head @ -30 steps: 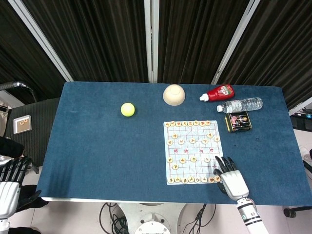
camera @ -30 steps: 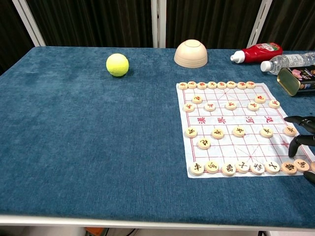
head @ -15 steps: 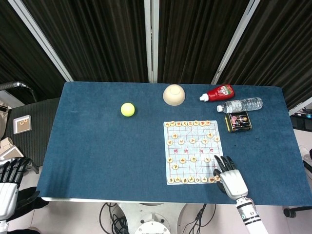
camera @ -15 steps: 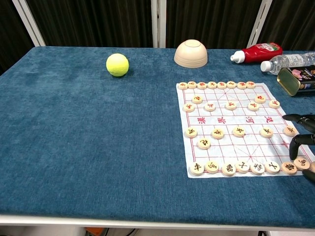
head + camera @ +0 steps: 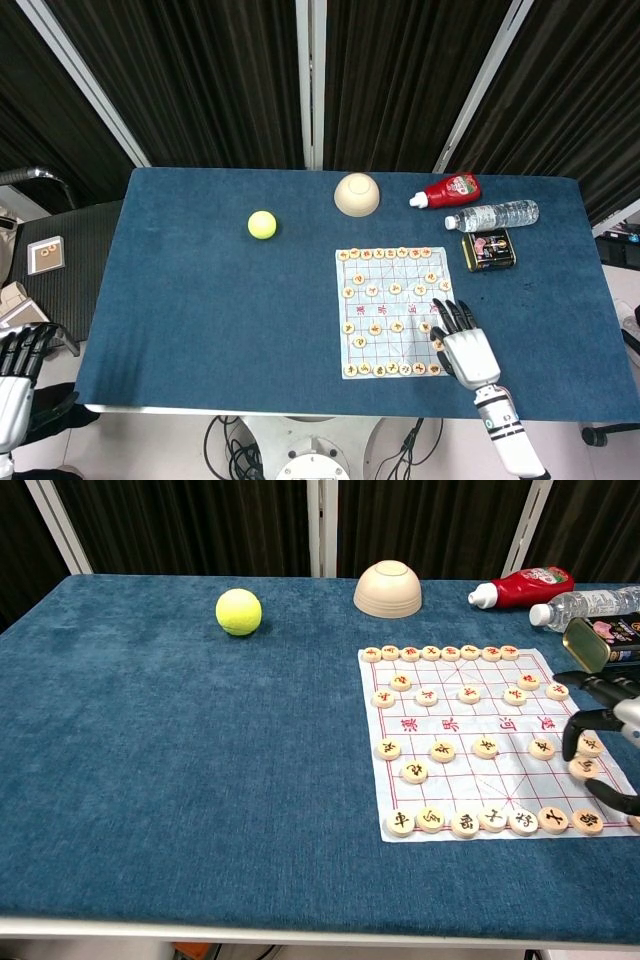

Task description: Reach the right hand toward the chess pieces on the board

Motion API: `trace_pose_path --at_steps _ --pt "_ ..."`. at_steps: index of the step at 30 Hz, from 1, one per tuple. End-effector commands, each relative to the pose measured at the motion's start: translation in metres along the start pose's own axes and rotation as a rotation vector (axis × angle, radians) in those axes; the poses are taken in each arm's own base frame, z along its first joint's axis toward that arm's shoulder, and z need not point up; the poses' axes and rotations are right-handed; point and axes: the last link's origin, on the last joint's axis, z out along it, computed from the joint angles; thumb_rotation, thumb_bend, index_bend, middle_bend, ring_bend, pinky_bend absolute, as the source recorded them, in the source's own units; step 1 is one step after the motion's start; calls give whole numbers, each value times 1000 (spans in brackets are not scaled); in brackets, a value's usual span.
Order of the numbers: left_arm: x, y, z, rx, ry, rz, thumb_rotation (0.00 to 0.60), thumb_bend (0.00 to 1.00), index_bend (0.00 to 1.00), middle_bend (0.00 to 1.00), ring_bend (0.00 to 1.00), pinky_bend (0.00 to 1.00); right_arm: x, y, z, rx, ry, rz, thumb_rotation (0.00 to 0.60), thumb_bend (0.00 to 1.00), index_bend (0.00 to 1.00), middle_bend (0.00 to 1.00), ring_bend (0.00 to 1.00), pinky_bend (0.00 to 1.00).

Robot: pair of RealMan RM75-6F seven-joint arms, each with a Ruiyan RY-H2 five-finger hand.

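Board: lies at the worktop's front-right area, chess pieces in rows.
Right hand: fingers spread apart, holding a chess piece, over the board's front-right corner.
Left hand: beyond the worktop's left edge, fingers apart.

Head view high above, looking down on whole table, chest view low, nearer, both sharing chessboard

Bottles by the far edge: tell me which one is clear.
The water bottle, lying on its side beside the red bottle; it is see-through with a white cap.
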Motion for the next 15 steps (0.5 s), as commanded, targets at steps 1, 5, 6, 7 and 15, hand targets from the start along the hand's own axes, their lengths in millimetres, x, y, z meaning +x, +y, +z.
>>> trace_pose_path --at_steps 1,5,6,7,15 --pt "0 -1 0 3 3 0 600 119 34 20 0 18 -2 -5 8 8 0 -7 600 305 546 0 0 0" --pt "0 -2 0 6 -1 -1 600 119 34 20 0 18 -5 -10 13 23 -2 -12 600 305 540 0 0 0" --pt "0 -2 0 7 -3 -1 600 119 34 20 0 18 -5 -11 14 27 -3 -14 600 305 534 0 0 0" --pt "-1 -3 0 8 -4 0 600 119 34 20 0 18 -5 -12 14 31 -5 -16 600 306 525 0 0 0" --pt "0 -3 0 7 -4 -1 600 119 34 20 0 18 -6 -10 11 31 -23 -28 600 299 428 0 0 0"
